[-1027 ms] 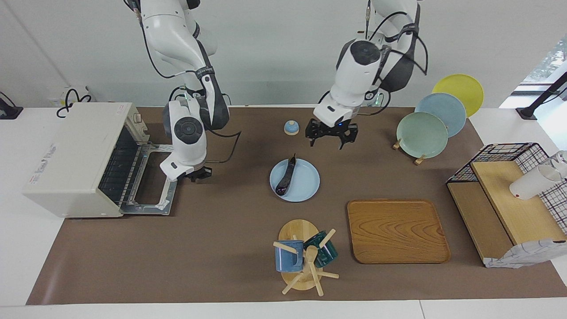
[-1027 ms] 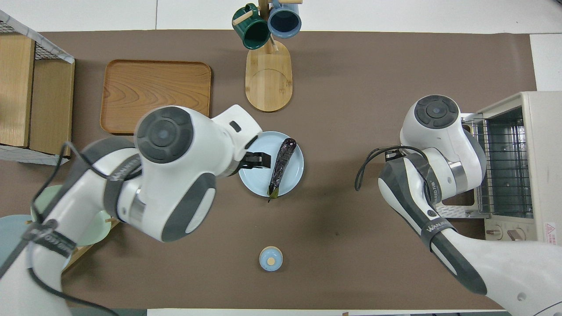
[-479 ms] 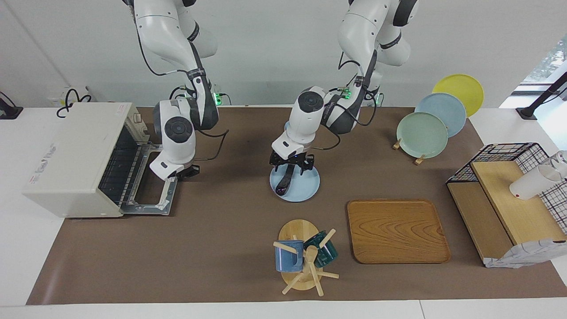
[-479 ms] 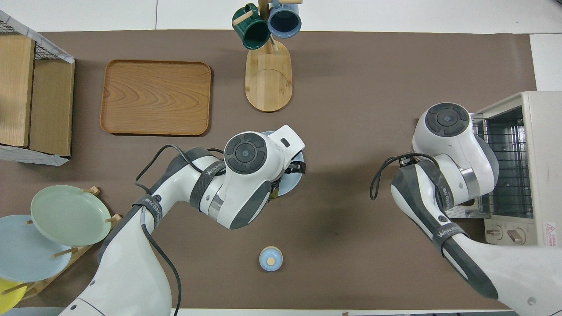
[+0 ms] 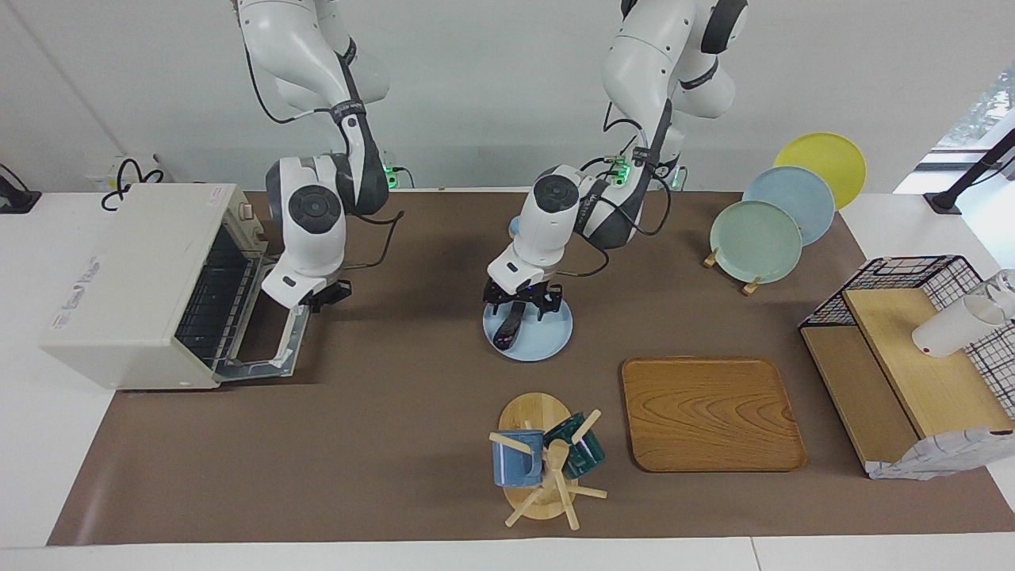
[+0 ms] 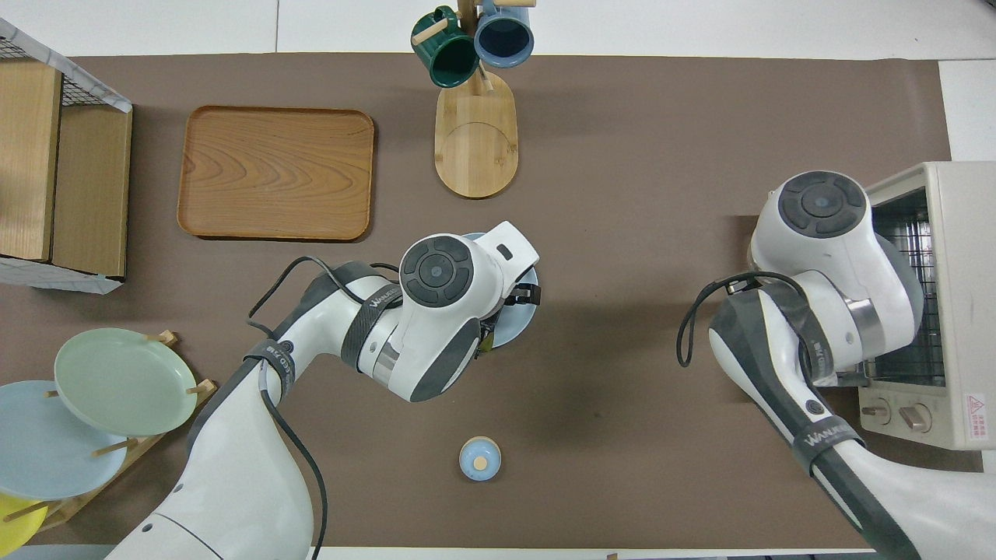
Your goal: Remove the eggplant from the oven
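The eggplant (image 5: pixel 507 329) lies on a light blue plate (image 5: pixel 547 337) near the middle of the desk (image 5: pixel 396 444), well apart from the oven (image 5: pixel 131 285); in the overhead view the left arm covers nearly all of it. The left tool (image 5: pixel 521 304) is down over the end of the eggplant that lies nearer to the robots, with one dark finger on either side of it, spread apart; whether they touch the eggplant I cannot tell. The oven stands at the right arm's end of the desk, with its door (image 5: pixel 273 349) swung partly up from flat and the wire rack (image 6: pixel 906 295) showing inside. The right tool (image 5: pixel 323 297) is at the free edge of that door, just beside the handle; whether its fingers are spread or closed cannot be told from either view. Between the plate and the robots' edge of the desk sits a small blue knob-topped lid (image 6: pixel 479 458). Toward the edge farthest from the robots stands a wooden mug tree (image 5: pixel 543 468) with a blue mug (image 5: pixel 517 458) and a dark green mug (image 5: pixel 581 448) hung on it, and beside it lies a wooden tray (image 5: pixel 710 414). At the left arm's end of the desk a rack holds three plates on edge, green (image 5: pixel 755 241), blue (image 5: pixel 793 198) and yellow (image 5: pixel 825 161), and a wooden shelf with a wire basket (image 5: pixel 912 349) stands by the corner.
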You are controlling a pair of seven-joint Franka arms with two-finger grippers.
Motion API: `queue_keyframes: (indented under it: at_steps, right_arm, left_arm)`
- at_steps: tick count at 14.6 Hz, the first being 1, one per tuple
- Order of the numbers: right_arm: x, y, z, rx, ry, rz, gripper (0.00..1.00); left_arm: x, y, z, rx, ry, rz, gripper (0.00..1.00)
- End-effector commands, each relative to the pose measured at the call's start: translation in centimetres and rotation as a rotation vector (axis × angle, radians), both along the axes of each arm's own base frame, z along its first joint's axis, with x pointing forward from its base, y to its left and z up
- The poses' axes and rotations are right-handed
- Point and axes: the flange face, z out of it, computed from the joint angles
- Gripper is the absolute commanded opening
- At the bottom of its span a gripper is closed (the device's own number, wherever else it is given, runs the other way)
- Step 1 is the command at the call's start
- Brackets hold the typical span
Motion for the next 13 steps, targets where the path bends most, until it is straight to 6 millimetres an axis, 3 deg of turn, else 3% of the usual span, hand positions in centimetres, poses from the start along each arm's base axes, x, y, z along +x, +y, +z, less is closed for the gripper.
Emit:
queue_keyframes:
  at_steps: [1, 4, 7, 8, 11, 13]
  right_arm:
    - [0.6, -8.0, 3.5, -0.023, 0.006, 0.022, 0.0]
    - [0.0, -11.5, 4.5, -0.01, 0.033, 0.008, 0.0]
    - [-0.9, -13.3, 6.0, 0.043, 0.046, 0.003, 0.0]
    - [-1.2, -13.5, 6.6, 0.062, 0.046, -0.006, 0.0]
    - [-1.0, -12.8, 11.8, 0.131, 0.059, -0.075, 0.0]
    - [-0.6, -11.8, 14.4, 0.163, 0.043, -0.082, 0.05]
  left_arm:
    - [-0.4, -0.6, -0.2, -0.002, -0.016, -0.02, 0.99]
    - [-0.5, -0.6, -0.3, -0.001, -0.015, -0.022, 0.95]
    - [-0.6, -0.6, -0.4, 0.001, -0.015, -0.026, 0.71]
    - [-0.6, -0.6, -0.4, 0.001, -0.016, -0.031, 0.69]
    - [-0.9, -0.5, -0.7, 0.004, -0.014, -0.042, 0.64]
    - [-0.7, -0.3, -0.6, 0.005, -0.014, -0.042, 0.53]
